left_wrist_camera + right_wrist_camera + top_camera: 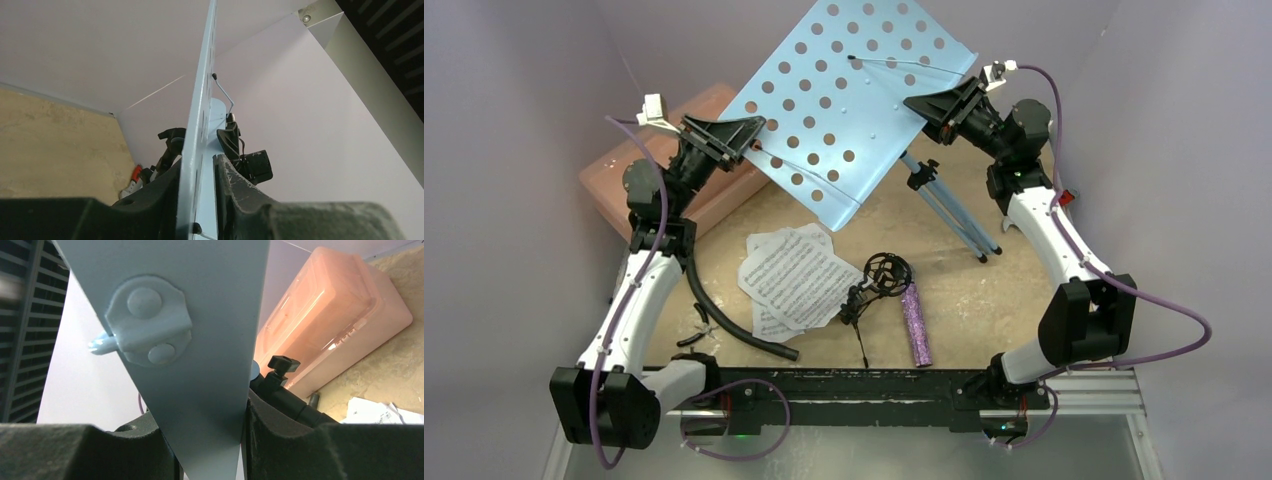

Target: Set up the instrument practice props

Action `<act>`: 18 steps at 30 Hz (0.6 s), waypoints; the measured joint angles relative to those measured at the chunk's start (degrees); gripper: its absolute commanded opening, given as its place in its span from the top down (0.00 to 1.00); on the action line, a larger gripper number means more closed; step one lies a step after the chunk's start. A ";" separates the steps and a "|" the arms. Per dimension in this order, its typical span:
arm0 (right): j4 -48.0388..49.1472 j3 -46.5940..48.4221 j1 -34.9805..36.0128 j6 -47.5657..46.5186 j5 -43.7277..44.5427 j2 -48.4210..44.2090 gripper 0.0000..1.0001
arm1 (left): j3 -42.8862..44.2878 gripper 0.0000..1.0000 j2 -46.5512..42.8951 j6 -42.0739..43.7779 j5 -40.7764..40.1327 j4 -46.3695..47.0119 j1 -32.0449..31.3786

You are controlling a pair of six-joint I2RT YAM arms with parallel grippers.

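Clamping opposite edges of the light blue perforated music stand at the far side, left gripper and right gripper steady it while white sheet-music pages, glittery purple microphone and black tripod mic stand lie unplaced nearer.

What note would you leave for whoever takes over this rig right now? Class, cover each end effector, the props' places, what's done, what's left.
Left end effector: shut on the music stand, one plate edge.
Right end effector: shut on the opposite edge.
Stand held tilted, not set upright.
Sheet-music pages, purple microphone, mic stand: on the table, untouched.
Done: nothing finished.
Left: stand it up, add pages, mount microphone.
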 measured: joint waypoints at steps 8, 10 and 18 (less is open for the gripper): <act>-0.70 0.00 0.00 0.57 -0.11 0.00 0.95 | 0.02 1.00 1.03 -0.61 0.09 3.80 -0.22; -1.36 0.00 0.00 0.46 -0.20 -0.07 0.85 | 0.02 1.00 1.03 -0.39 0.09 4.17 -0.24; -3.48 0.02 0.00 -1.53 -0.15 -0.74 0.50 | 0.04 1.00 1.20 0.42 -0.96 5.99 -0.66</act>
